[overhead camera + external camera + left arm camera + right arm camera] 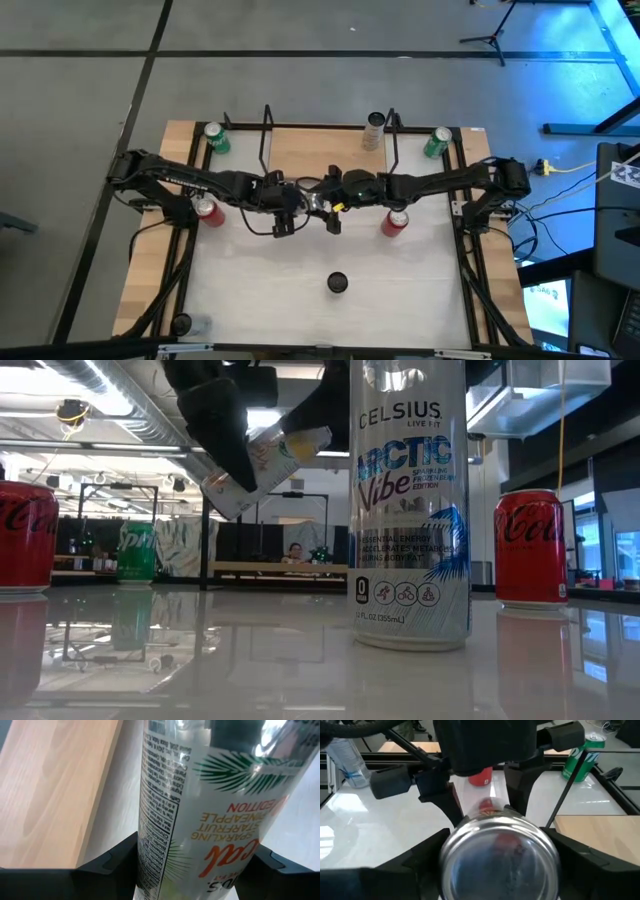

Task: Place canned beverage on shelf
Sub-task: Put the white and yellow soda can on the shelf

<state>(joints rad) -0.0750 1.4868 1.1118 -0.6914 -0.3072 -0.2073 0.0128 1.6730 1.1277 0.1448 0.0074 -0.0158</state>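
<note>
A white canned beverage with palm-leaf print [200,795] hangs tilted over the table's middle [322,203], and my left gripper [195,865] is shut on it. My right gripper [500,865] is open, its fingers standing on either side of the can's silver bottom end [500,855]. In the low view the can [265,460] slants under a dark finger. The shelf [320,150], a light-wood board between black wire frames, lies at the far middle, and a grey can [375,128] stands at its right end. My left gripper pinches the can's side wall [165,855] between its two fingers [112,862], which lie across the can. It comes slanting down from the table's left. The can is lifted clear of the table and tilted. My right gripper: I cannot tell whether its fingers [415,865] touch the can's bottom end.
A tall Celsius can [410,510] stands near the front middle [338,284]. Red cans [208,210] [395,222] stand left and right of the grippers. Green cans [215,140] [437,143] sit at the far corners. A silver-white can [347,757] stands at the table's edge.
</note>
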